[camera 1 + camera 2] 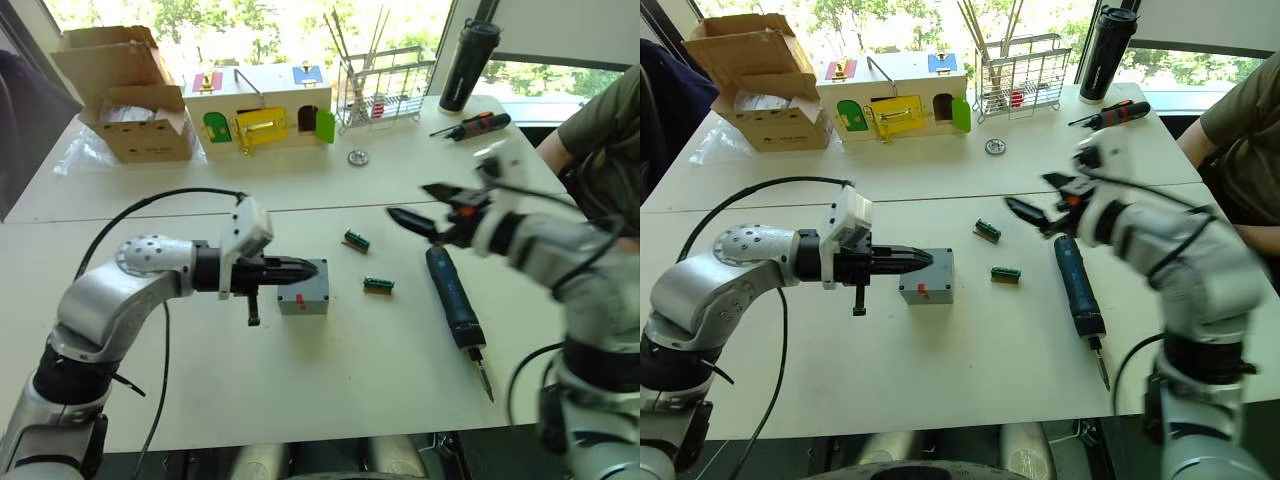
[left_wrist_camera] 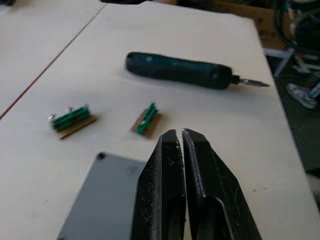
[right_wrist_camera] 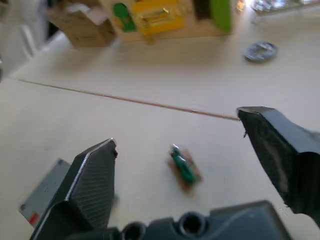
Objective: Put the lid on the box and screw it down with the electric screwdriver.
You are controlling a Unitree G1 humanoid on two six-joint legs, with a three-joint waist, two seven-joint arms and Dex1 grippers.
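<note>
white table [image 1: 970,340]; on it box [image 1: 928,277], electric screwdriver [image 1: 1077,285], cardboard box [image 1: 770,85]

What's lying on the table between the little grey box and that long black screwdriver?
Between the box and the electric screwdriver lies one small green circuit piece; a second lies farther back. Both eye views show this.

A grey box [image 1: 927,277] with a red mark is seen at centre frame. The electric screwdriver [image 1: 1078,285] is coloured dark blue-black. Green is shown on two small circuit pieces [image 1: 1006,273]. The wooden box [image 1: 895,97] carries green, yellow, red and blue panels.
</note>
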